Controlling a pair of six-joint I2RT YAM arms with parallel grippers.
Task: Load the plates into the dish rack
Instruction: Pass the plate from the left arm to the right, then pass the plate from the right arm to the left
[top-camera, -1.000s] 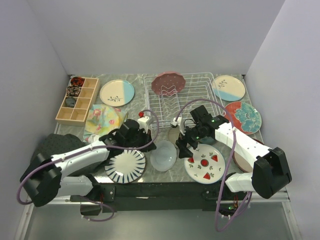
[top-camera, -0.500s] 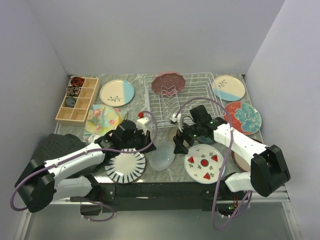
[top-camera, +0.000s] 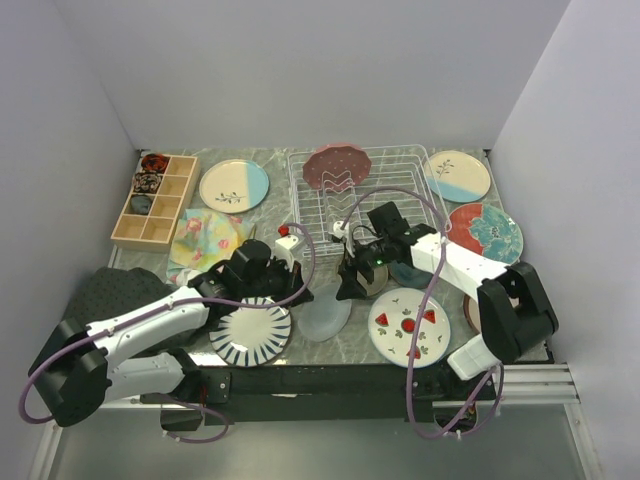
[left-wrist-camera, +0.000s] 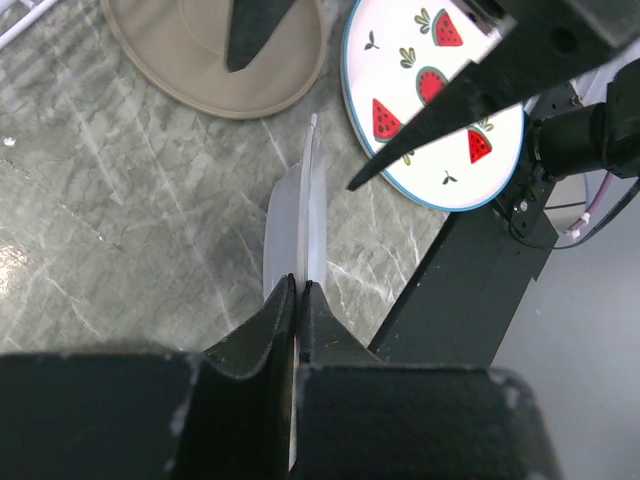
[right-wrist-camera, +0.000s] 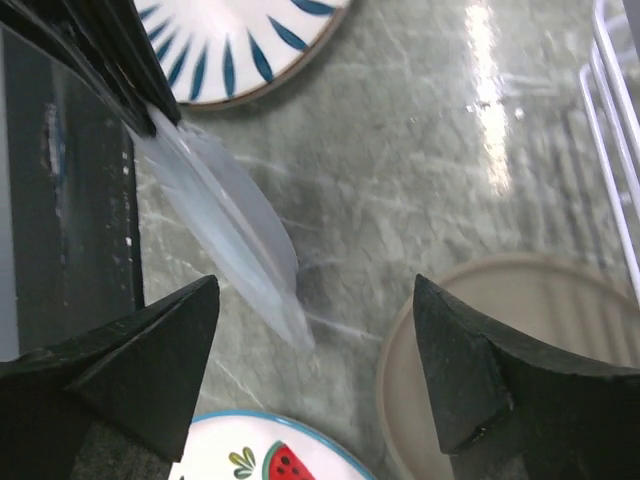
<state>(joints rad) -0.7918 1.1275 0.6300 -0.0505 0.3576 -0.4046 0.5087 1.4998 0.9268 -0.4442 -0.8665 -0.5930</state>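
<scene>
left gripper (left-wrist-camera: 300, 285) clamped on the rim of the pale blue plate (left-wrist-camera: 312, 215), tipped on edge — apparently for handover — while the right gripper (right-wrist-camera: 315, 290) hangs wide open beside it, short of the dish rack (top-camera: 400, 190).

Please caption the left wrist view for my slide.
Left hand grips the pale blue plate by its rim, near the taupe plate and watermelon plate.

dish rack (top-camera: 400, 185): white wire, back centre, pink dotted plate (top-camera: 337, 165) standing upright in its far row. pale blue plate (top-camera: 325, 315) tipped up on edge at front centre, between striped plate (top-camera: 250, 333) and watermelon plate (top-camera: 408, 327), both flat. taupe plate (left-wrist-camera: 200, 60) flat just behind. cream-and-blue plate (top-camera: 234, 186) flat left of rack, second cream-and-blue plate (top-camera: 457, 176) right of it. red floral plate (top-camera: 486, 234) flat at right.
</scene>
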